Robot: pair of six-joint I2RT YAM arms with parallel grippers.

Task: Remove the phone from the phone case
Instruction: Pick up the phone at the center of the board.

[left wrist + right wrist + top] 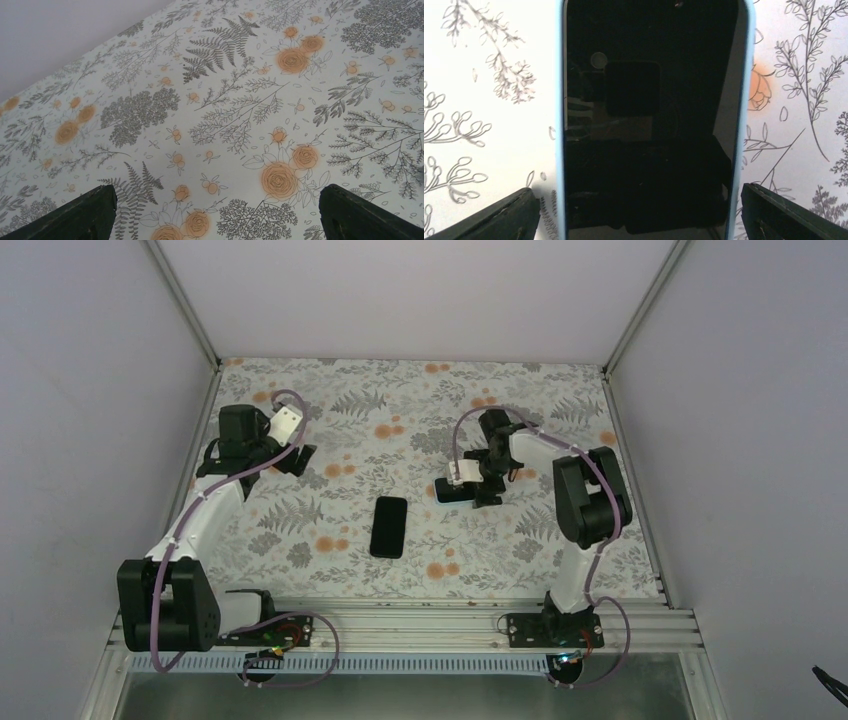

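Observation:
A light blue phone case (559, 125) lies flat on the floral table under my right gripper (638, 190). A glossy black face (649, 150) fills the case and mirrors the wrist above it. The right fingers (499, 215) stand wide on either side of the case, apart from its rims, so the gripper is open. From above, the right gripper (478, 490) hovers over this dark slab (447, 490). A second black, phone-shaped slab (388, 527) lies flat mid-table with no blue rim showing. I cannot tell which of the two is the phone. My left gripper (288, 455) is open at the far left, over bare cloth (217, 187).
The floral table cover (330, 410) is boxed in by grey walls at the left, back and right. An aluminium rail (420, 625) with both arm bases runs along the near edge. Purple cables loop beside each arm.

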